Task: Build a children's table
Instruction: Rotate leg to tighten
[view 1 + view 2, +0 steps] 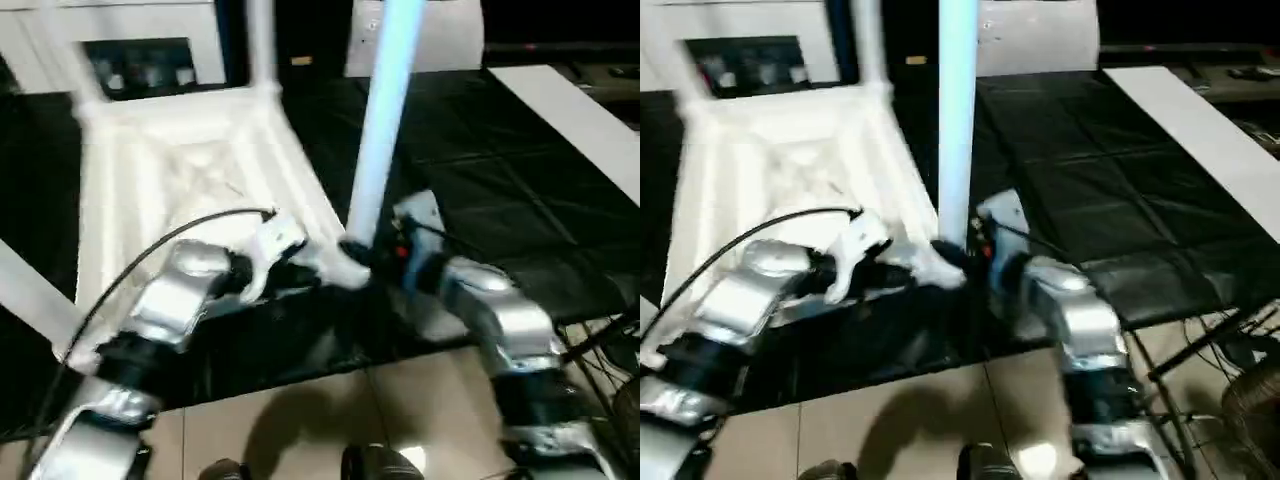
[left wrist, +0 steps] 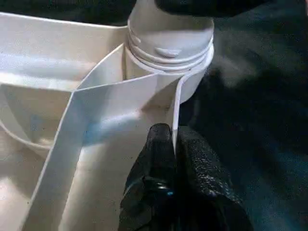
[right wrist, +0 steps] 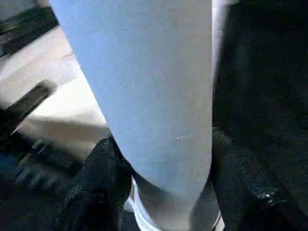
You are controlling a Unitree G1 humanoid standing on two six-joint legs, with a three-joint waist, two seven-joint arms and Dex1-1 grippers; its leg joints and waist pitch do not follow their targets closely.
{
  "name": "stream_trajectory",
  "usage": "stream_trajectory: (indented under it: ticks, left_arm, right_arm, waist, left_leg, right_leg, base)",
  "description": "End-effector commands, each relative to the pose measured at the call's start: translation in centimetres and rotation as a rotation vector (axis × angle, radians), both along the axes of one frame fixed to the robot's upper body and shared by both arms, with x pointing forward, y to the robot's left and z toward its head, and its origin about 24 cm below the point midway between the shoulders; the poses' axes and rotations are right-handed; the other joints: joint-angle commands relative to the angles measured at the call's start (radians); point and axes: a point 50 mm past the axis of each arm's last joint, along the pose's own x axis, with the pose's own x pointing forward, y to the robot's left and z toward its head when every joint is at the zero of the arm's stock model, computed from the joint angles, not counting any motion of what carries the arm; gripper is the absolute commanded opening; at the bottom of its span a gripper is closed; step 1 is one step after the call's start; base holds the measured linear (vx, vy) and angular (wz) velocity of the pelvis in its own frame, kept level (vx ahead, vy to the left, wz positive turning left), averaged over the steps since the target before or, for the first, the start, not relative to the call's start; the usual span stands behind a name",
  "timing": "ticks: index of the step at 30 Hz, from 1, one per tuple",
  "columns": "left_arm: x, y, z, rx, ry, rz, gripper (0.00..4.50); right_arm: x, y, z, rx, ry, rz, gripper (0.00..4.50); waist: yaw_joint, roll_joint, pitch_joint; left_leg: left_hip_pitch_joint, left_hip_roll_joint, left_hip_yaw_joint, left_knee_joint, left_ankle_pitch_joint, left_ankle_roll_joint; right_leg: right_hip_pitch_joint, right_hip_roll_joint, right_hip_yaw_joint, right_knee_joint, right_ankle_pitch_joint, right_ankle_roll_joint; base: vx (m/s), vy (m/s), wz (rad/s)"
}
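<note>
- Upside down on the black mat (image 1: pixel 480 190) lies the table top (image 1: pixel 170 170), its ribbed underside facing up; every place below is given relative to this top.
- At the top's near right corner stands a leg (image 1: pixel 385 110), upright, its thick end seated in the corner socket (image 2: pixel 168 53). The left wrist view shows the leg's ringed collar sitting on the socket rim, with rings still visible above it, so I judge the leg is not fully screwed home, though I cannot be certain.
- At the top's far right corner a second leg (image 1: pixel 260 40) rises upright; how tightly it sits cannot be told from here.
- Off the top's far left corner another white bar (image 1: pixel 60 55) slants upward, and off its near left side a further one (image 1: pixel 35 295) crosses; they are probably the remaining legs, but whether either is fitted I cannot tell.
- The left gripper (image 2: pixel 174 144) is pinched closed on the top's thin side wall just beside the near right socket, one finger on each face of the wall, steadying the top.
- The right gripper (image 3: pixel 163 183) has its fingers (image 3: pixel 96 178) either side of the first leg near its base, clasped around it.
- Progress, as I judge it: at least two legs are up, with the one in hand being turned in. What seems left is finishing this leg, checking or fitting the two on the top's left side, and turning the table onto its feet.
</note>
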Motion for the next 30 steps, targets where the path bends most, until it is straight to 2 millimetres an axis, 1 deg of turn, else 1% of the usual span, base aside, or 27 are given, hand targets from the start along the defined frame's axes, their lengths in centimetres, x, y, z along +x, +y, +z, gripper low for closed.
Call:
stream_trajectory:
  ticks: [1,3,4,5,6,7,9,11,12,13,14,15,16,17,18,19,20,21,23,25,26,27,28,30]
  left_arm:
    - [0.1,-4.1,1.7,-0.091,-0.046,-0.014,0.00]
    - [0.0,-4.3,1.8,-0.087,-0.049,-0.008,0.00]
    - [-0.1,-4.4,1.7,-0.086,-0.050,-0.012,0.00]
    - [-0.2,-4.4,1.7,-0.085,-0.049,-0.018,0.00]
    - [-0.3,-4.3,1.6,-0.079,-0.049,-0.024,0.00]
    - [-0.4,-4.1,1.5,-0.076,-0.050,-0.033,0.00]
    - [-0.5,-3.8,1.4,-0.070,-0.050,-0.043,0.00]
    - [-0.7,-3.1,1.4,-0.059,-0.060,-0.079,0.00]
    - [-0.8,-2.8,1.3,-0.055,-0.059,-0.088,0.00]
    - [-1.0,-2.6,1.3,-0.051,-0.066,-0.108,0.00]
    - [-1.2,-2.2,1.2,-0.046,-0.069,-0.135,0.00]
    - [-1.2,-2.2,1.2,-0.046,-0.069,-0.135,0.00]
    - [-1.3,-1.9,1.2,-0.040,-0.073,-0.159,0.00]
    - [-1.5,-1.6,1.2,-0.044,-0.090,-0.197,0.00]
    - [-1.7,-1.1,1.2,-0.045,-0.101,-0.246,0.00]
    - [-2.0,-0.5,1.2,-0.031,-0.114,-0.311,0.00]
    - [-2.1,-0.3,1.1,-0.021,-0.106,-0.324,0.00]
    - [-2.1,0.0,1.0,-0.012,-0.099,-0.335,0.00]
    - [-2.4,0.7,0.7,0.010,-0.070,-0.389,0.00]
    - [-2.7,1.1,0.7,0.011,-0.045,-0.440,0.00]
    - [-2.8,1.2,0.7,0.010,-0.036,-0.458,0.00]
    - [-2.9,1.3,0.7,0.010,-0.026,-0.477,0.00]
    - [-3.1,1.5,0.7,0.015,-0.016,-0.510,0.00]
    - [-3.3,1.8,0.7,0.026,0.001,-0.564,0.00]
  right_arm:
    - [-0.9,5.0,-1.2,0.022,0.104,0.065,2.09]
    - [-0.8,5.1,-1.1,0.017,0.088,0.056,2.09]
    - [-0.9,5.2,-1.1,0.016,0.078,0.065,2.43]
    - [-1.0,5.1,-1.0,0.013,0.061,0.078,2.62]
    - [-1.1,5.0,-1.0,0.008,0.043,0.080,2.75]
    - [-1.1,4.8,-1.0,0.011,0.035,0.081,2.77]
    - [-1.2,4.3,-0.8,0.020,0.015,0.079,2.84]
    - [-1.2,3.3,-0.6,0.026,-0.030,0.079,3.20]
    - [-1.3,2.9,-0.6,0.023,-0.049,0.092,3.20]
    - [-1.4,2.4,-0.6,0.021,-0.062,0.104,3.34]
    - [-1.4,1.9,-0.5,0.022,-0.076,0.121,3.34]
    - [-1.4,1.9,-0.5,0.022,-0.076,0.121,3.48]
    - [-1.5,1.4,-0.5,0.018,-0.088,0.144,3.48]
    - [-1.6,0.7,-0.3,0.015,-0.109,0.179,3.60]
    - [-1.7,-0.1,-0.1,0.016,-0.130,0.245,3.60]
    - [-2.0,-0.9,0.2,0.011,-0.146,0.326,3.66]
    - [-2.1,-1.1,0.2,0.006,-0.150,0.362,3.75]
    - [-2.2,-1.3,0.3,0.001,-0.152,0.394,3.75]
    - [-2.6,-1.9,0.4,-0.021,-0.147,0.508,3.75]
    - [-2.8,-2.4,0.4,-0.033,-0.132,0.594,3.75]
    - [-2.9,-2.6,0.4,-0.035,-0.126,0.625,3.75]
    - [-2.9,-2.8,0.5,-0.033,-0.121,0.654,3.75]
    - [-3.0,-3.0,0.6,-0.021,-0.111,0.696,3.75]
    - [-3.1,-3.3,0.7,-0.006,-0.085,0.775,3.49]
  waist:
    - [0.011,-0.001,-0.060]
    - [0.011,-0.001,-0.061]
    - [0.013,0.001,-0.063]
    - [0.014,0.001,-0.066]
    - [0.015,0.002,-0.067]
    - [0.015,0.003,-0.068]
    - [0.016,0.003,-0.071]
    - [0.017,0.004,-0.072]
    - [0.016,0.005,-0.072]
    - [0.016,0.007,-0.071]
    - [0.018,0.007,-0.071]
    - [0.019,0.007,-0.070]
    - [0.020,0.003,-0.069]
    - [0.025,0.003,-0.066]
    - [0.024,0.004,-0.066]
    - [0.027,0.002,-0.065]
    - [0.028,0.003,-0.065]
    - [0.030,0.004,-0.064]
    - [0.044,0.005,-0.063]
    - [0.051,0.002,-0.063]
    - [0.054,0.003,-0.065]
    - [0.056,0.000,-0.065]
    - [0.059,0.001,-0.065]
    - [0.062,-0.002,-0.067]
  left_leg:
    - [-0.001,0.004,0.000,-0.070,-0.218,0.004]
    - [-0.002,0.002,0.001,-0.071,-0.201,0.004]
    - [-0.001,0.004,0.002,-0.070,-0.189,0.011]
    - [-0.003,0.004,0.004,-0.069,-0.166,0.020]
    - [-0.003,0.004,0.004,-0.069,-0.153,0.024]
    - [-0.002,0.005,0.006,-0.069,-0.130,0.032]
    - [-0.003,0.005,0.007,-0.068,-0.104,0.047]
    - [-0.002,0.007,0.008,-0.066,-0.081,0.066]
    - [-0.001,0.008,0.008,-0.066,-0.076,0.070]
    - [0.000,0.007,0.008,-0.066,-0.075,0.078]
    - [0.002,0.010,0.009,-0.065,-0.080,0.086]
    - [0.002,0.010,0.009,-0.065,-0.084,0.086]
    - [0.003,0.011,0.011,-0.066,-0.092,0.089]
    - [0.004,0.011,0.009,-0.067,-0.105,0.087]
    - [0.003,0.011,0.010,-0.067,-0.112,0.086]
    - [0.004,0.012,0.009,-0.066,-0.134,0.089]
    - [0.004,0.014,0.009,-0.067,-0.136,0.090]
    - [0.005,0.015,0.010,-0.067,-0.130,0.096]
    - [0.012,0.018,0.013,-0.065,-0.124,0.098]
    - [0.014,0.019,0.012,-0.066,-0.118,0.099]
    - [0.012,0.019,0.012,-0.065,-0.113,0.099]
    - [0.012,0.019,0.012,-0.065,-0.112,0.100]
    - [0.012,0.019,0.013,-0.064,-0.107,0.101]
    - [0.011,0.018,0.011,-0.063,-0.108,0.107]
  right_leg:
    - [0.051,-0.052,0.033,-0.094,-0.404,-0.136]
    - [0.055,-0.050,0.033,-0.091,-0.358,-0.147]
    - [0.058,-0.052,0.033,-0.088,-0.321,-0.154]
    - [0.062,-0.051,0.033,-0.084,-0.266,-0.166]
    - [0.064,-0.051,0.033,-0.081,-0.236,-0.174]
    - [0.066,-0.050,0.033,-0.077,-0.178,-0.192]
    - [0.072,-0.051,0.032,-0.072,-0.117,-0.211]
    - [0.076,-0.053,0.031,-0.067,-0.056,-0.233]
    - [0.077,-0.053,0.031,-0.065,-0.040,-0.241]
    - [0.077,-0.053,0.030,-0.064,-0.025,-0.251]
    - [0.076,-0.054,0.030,-0.065,-0.019,-0.259]
    - [0.076,-0.055,0.030,-0.064,-0.022,-0.261]
    - [0.076,-0.054,0.030,-0.067,-0.036,-0.262]
    - [0.076,-0.055,0.028,-0.069,-0.069,-0.257]
    - [0.076,-0.056,0.029,-0.069,-0.081,-0.253]
    - [0.076,-0.058,0.029,-0.072,-0.113,-0.244]
    - [0.077,-0.058,0.030,-0.071,-0.117,-0.242]
    - [0.073,-0.057,0.029,-0.069,-0.109,-0.243]
    - [0.066,-0.058,0.031,-0.068,-0.110,-0.251]
    - [0.067,-0.057,0.029,-0.066,-0.110,-0.255]
    - [0.069,-0.059,0.029,-0.063,-0.104,-0.260]
    - [0.068,-0.060,0.029,-0.063,-0.103,-0.262]
    - [0.068,-0.060,0.030,-0.062,-0.098,-0.264]
    - [0.070,-0.061,0.027,-0.060,-0.102,-0.267]
  base:
    - [0.000,0.000,0.00]
    - [0.000,0.000,0.00]
    - [0.000,0.000,0.00]
    - [0.000,0.000,0.00]
    - [0.000,0.000,0.00]
    - [0.000,0.000,0.00]
    - [0.000,0.000,0.00]
    - [0.000,0.000,0.00]
    - [0.000,0.000,0.00]
    - [0.000,0.000,0.00]
    - [0.000,0.000,0.00]
    - [0.000,0.000,0.00]
    - [0.000,0.000,0.00]
    - [0.000,0.000,0.00]
    - [0.000,0.000,0.00]
    - [0.000,0.000,0.00]
    - [0.000,0.000,0.00]
    - [0.000,0.000,0.00]
    - [0.000,0.000,0.00]
    - [0.000,0.000,0.00]
    - [0.000,0.000,0.00]
    - [0.000,0.000,0.00]
    - [0.000,0.000,0.00]
    - [0.000,0.000,0.00]
